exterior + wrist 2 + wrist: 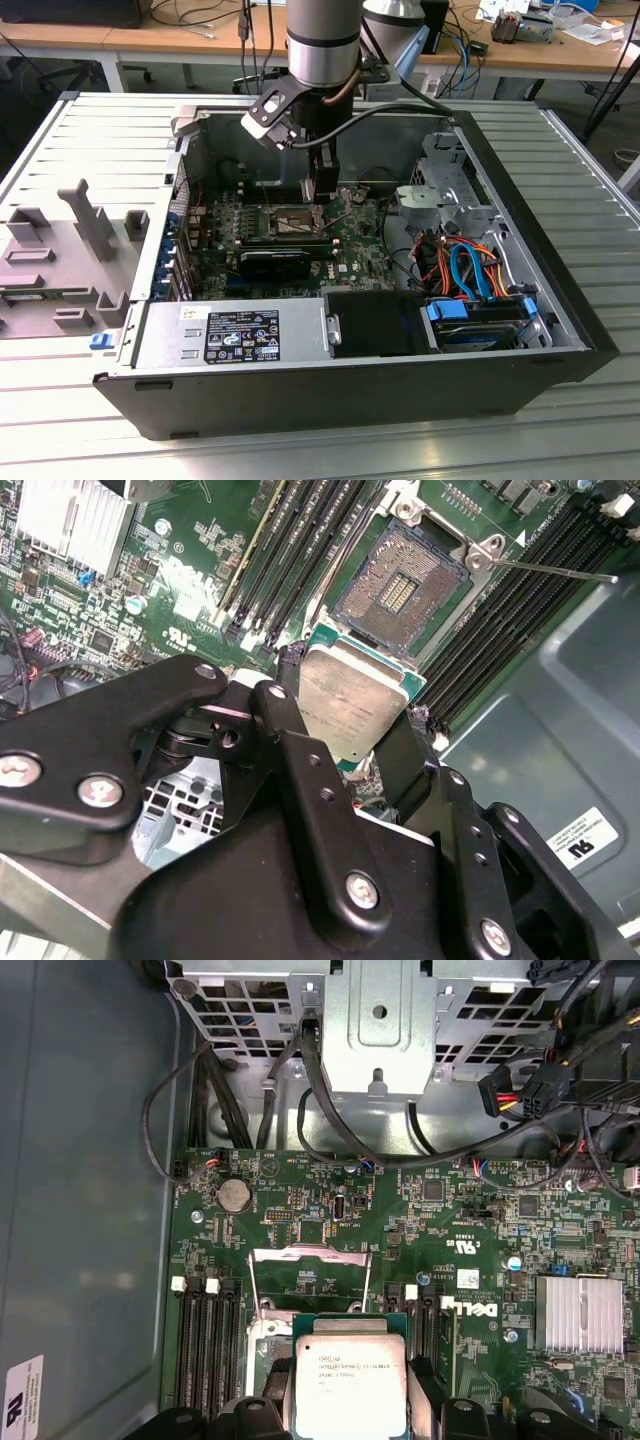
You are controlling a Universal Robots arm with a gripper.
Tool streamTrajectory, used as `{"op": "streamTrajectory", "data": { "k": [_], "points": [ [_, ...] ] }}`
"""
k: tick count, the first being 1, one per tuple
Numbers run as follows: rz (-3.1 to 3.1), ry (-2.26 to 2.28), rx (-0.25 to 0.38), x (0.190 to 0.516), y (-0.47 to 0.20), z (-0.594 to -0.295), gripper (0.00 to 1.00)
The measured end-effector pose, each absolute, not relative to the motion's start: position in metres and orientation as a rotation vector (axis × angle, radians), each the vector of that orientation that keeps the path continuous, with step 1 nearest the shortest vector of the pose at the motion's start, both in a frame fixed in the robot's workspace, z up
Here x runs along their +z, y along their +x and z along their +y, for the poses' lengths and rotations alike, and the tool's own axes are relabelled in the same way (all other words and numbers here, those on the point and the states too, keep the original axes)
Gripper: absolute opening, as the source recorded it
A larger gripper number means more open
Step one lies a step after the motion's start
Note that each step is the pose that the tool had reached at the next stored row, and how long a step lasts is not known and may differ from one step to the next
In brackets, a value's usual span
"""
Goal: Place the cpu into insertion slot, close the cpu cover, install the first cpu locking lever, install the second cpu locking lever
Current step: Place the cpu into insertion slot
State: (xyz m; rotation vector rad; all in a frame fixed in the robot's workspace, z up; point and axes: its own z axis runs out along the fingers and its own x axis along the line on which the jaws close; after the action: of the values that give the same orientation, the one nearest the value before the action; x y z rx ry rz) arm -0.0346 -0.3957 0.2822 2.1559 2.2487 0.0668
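The cpu [350, 705] is gripped at opposite edges by the gripper [355, 695], apparently just above the open slot [400, 580]. It is judged light, stiff and fragile, so only edge contact is advised.

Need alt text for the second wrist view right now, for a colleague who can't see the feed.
The gripper holds the cpu by its edges above the green board, not yet in the open insertion slot, whose dark pin field is bare. Black memory slots flank it.
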Motion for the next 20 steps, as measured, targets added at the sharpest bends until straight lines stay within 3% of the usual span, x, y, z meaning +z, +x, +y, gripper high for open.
{"op": "streamTrajectory", "data": {
  "k": [20],
  "points": [
    [2.249,2.156,0.067,0.2751,-0.0352,-0.3957,0.54]
  ]
}}
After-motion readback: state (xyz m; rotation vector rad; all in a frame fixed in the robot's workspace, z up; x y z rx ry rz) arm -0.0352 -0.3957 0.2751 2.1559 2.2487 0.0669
